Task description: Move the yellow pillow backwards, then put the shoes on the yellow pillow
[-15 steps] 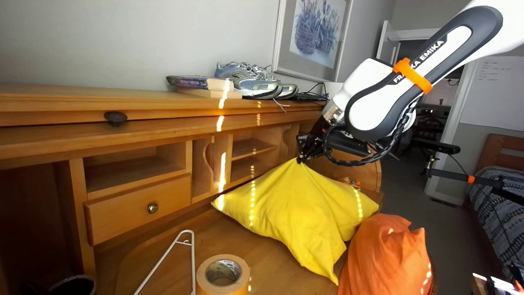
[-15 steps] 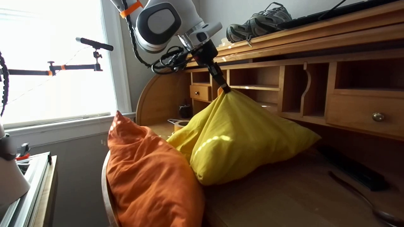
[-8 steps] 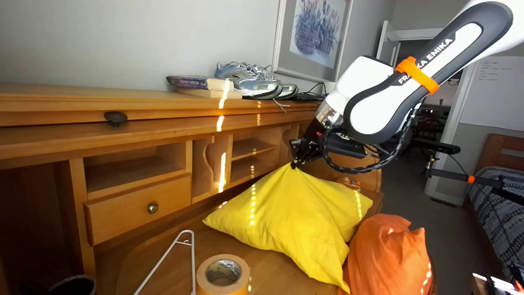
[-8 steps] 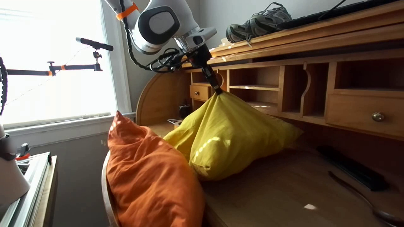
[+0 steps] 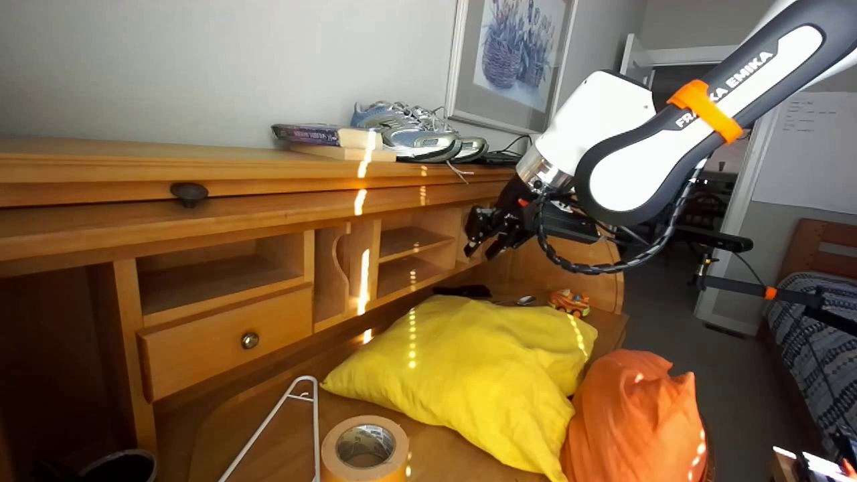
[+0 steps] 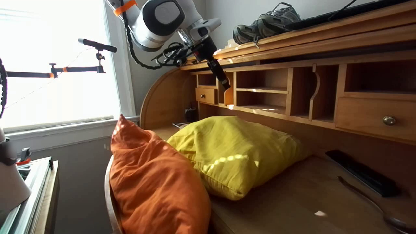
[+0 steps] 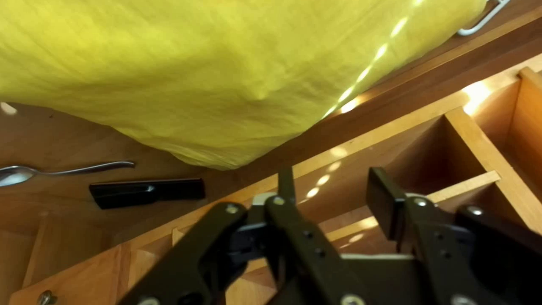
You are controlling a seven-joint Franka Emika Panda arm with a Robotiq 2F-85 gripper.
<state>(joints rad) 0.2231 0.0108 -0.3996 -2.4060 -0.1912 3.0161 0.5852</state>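
The yellow pillow lies on the desk top with a low puffed shape. It also shows in an exterior view and fills the top of the wrist view. My gripper is open and empty above the pillow's back edge, apart from it, in front of the desk's cubbyholes. Its two fingers stand wide apart in the wrist view. It also shows in an exterior view. The grey-blue shoes sit side by side on the desk's upper shelf, also visible in an exterior view.
An orange pillow leans against the desk front beside the yellow one. A tape roll, a white hanger, a spoon, a black case and a toy car lie around it. Books adjoin the shoes.
My gripper shifted the pinched pillow a little toward the tape and hanger side, then opened and let go. The pillow's raised peak sank down, and the gripper rose slightly. The shoes have not moved.
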